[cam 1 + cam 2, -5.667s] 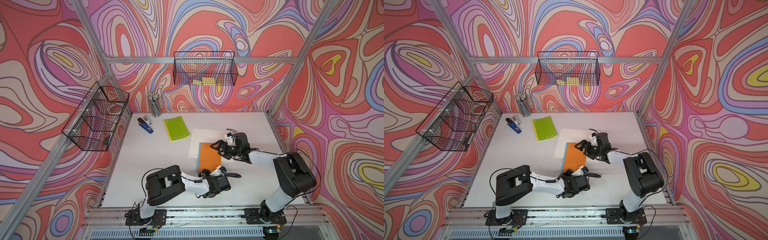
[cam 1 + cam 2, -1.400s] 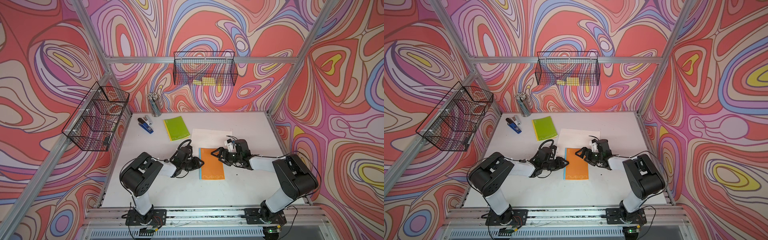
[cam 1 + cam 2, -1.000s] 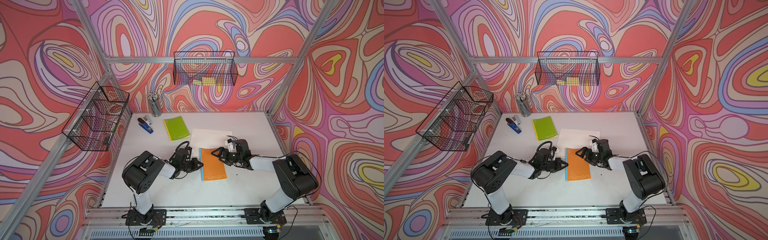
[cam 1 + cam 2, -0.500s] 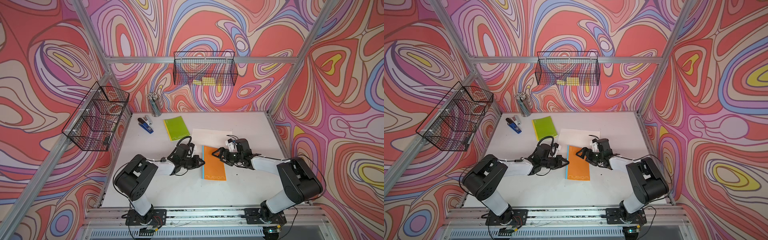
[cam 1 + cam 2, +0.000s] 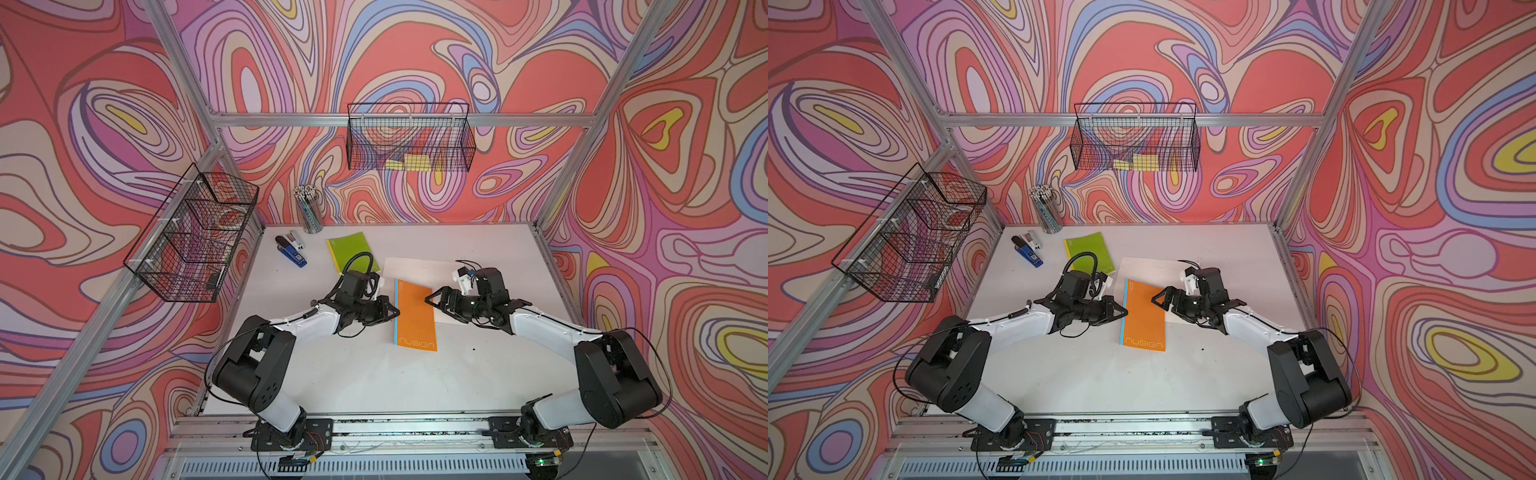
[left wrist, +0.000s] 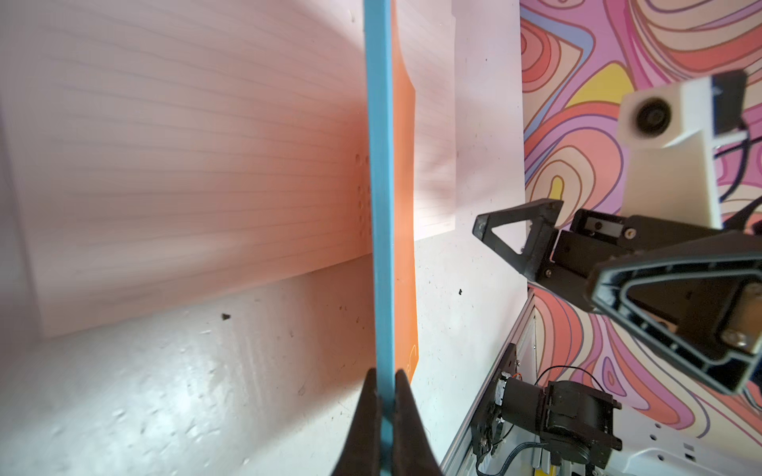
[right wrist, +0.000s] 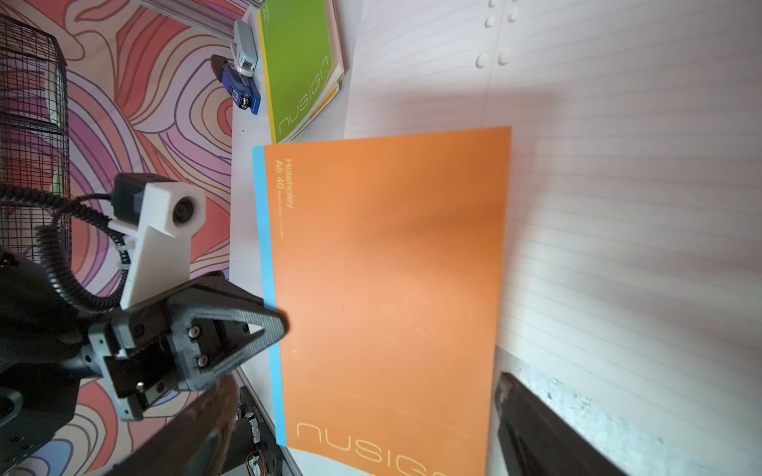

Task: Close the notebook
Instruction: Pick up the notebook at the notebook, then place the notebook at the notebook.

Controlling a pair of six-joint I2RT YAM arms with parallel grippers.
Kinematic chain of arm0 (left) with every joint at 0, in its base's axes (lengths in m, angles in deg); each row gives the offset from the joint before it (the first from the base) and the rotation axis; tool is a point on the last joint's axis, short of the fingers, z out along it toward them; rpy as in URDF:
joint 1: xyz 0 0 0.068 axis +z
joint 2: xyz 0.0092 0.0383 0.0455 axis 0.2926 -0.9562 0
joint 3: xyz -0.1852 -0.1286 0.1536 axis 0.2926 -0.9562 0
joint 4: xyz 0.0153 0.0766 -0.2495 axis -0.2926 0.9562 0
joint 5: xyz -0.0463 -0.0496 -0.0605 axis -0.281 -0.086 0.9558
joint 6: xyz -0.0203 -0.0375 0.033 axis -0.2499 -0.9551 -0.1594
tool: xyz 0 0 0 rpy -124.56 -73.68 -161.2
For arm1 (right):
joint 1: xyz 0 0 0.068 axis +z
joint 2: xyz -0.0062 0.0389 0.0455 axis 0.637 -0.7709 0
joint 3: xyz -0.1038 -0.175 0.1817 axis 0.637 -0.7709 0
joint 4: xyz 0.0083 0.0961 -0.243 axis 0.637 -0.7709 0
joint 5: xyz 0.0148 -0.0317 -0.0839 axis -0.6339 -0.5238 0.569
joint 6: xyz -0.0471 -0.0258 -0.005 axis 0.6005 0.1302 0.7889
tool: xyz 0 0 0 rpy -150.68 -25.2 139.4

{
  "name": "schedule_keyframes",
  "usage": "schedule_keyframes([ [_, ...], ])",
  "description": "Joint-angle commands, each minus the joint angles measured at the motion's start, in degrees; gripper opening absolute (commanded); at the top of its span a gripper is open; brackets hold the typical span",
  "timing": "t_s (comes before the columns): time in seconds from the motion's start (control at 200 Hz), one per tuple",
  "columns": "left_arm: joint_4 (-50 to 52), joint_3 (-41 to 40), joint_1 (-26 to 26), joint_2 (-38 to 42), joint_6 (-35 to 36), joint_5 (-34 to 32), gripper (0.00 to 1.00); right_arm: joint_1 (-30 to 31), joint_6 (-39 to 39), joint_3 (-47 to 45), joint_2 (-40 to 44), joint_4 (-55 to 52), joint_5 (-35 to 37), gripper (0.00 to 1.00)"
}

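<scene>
Left fingers [image 6: 406, 420] pinch the notebook's [image 5: 415, 316] raised blue spine, right fingers [image 7: 536, 420] gape empty; notebook already closed.

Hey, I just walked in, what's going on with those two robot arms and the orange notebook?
The left arm is lifting the closed orange notebook off the table. The left end effector is shut on the cover's blue edge, and the notebook looks raised off the table. The right end effector is open near the cover's opposite edge, gripping nothing. White lined pages show beyond the cover, but they lie separate on the table.
</scene>
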Motion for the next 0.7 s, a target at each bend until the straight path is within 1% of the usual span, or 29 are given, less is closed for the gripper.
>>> schedule_keyframes([
  [0.0,0.60,2.10,3.74,3.35,1.29,3.80,0.00,0.22,1.18,0.87,0.86,-1.43,0.70,0.98],
  [0.155,3.45,6.77,9.37,3.37,2.74,6.84,0.00,0.31,0.64,0.35,0.76,-0.59,0.42,0.98],
  [0.245,8.05,11.79,12.49,1.97,5.01,7.42,0.00,0.28,0.61,0.22,1.00,-0.44,0.36,0.98],
  [0.366,10.66,17.54,16.43,-0.55,5.26,8.79,0.00,0.26,0.82,0.18,1.74,-0.83,0.56,0.98],
  [0.481,13.78,23.24,19.04,-3.57,6.09,8.38,0.00,0.29,1.04,0.05,2.02,-1.30,0.78,0.98],
  [0.596,17.58,29.81,20.97,-8.80,7.33,7.95,0.00,0.17,1.23,0.05,1.93,-1.52,0.76,0.98],
  [0.696,18.01,33.85,22.17,-12.59,7.17,7.66,0.00,0.12,1.50,0.28,1.97,-2.04,0.86,0.98],
])
